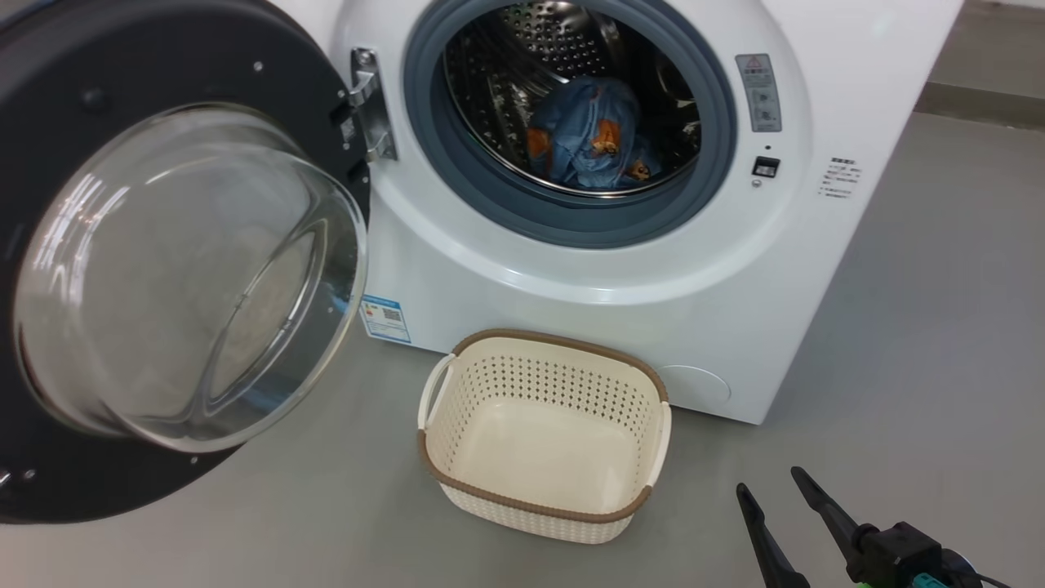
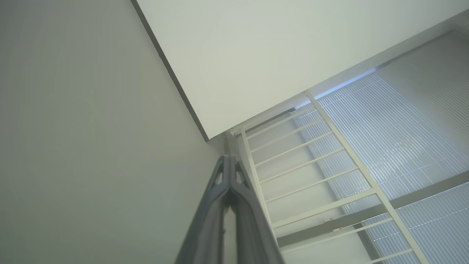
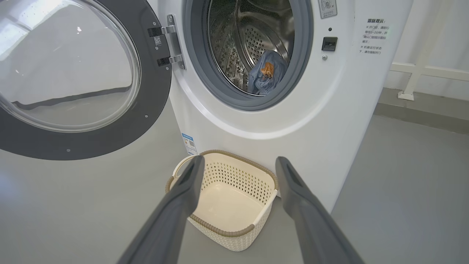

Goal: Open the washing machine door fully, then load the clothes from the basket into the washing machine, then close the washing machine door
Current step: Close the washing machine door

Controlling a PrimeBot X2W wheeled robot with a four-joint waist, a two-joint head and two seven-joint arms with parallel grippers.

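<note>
1. Washing machine (image 1: 653,269): white front-loader, straight ahead of the right claw (image 1: 769,480) and beyond its fingertips. Grey gasket and steel drum are in plain sight.
2. Washing machine door (image 1: 163,73): swung wide on its metal hinge, ahead and well to the left of the right claw. The black rim and domed glass face the robot.
3. Basket (image 1: 543,510): on the grey floor (image 1: 939,327), touching or just short of the machine's front. It is ahead and to the left of the right claw, apart from it. In the right wrist view it sits between the two fingers' lines, with its cream bottom showing.
4. Clothes (image 1: 592,135): blue bear-print fabric bunched low in the drum, above and far beyond the right claw's tips.
5. Right claw: well above the floor, fingers spread wide, gripping nothing.
6. Left claw (image 2: 229,157): fingers pressed together, nothing visible between them. A pale wall and a white railing (image 2: 311,176) lie beyond its tips.
</note>
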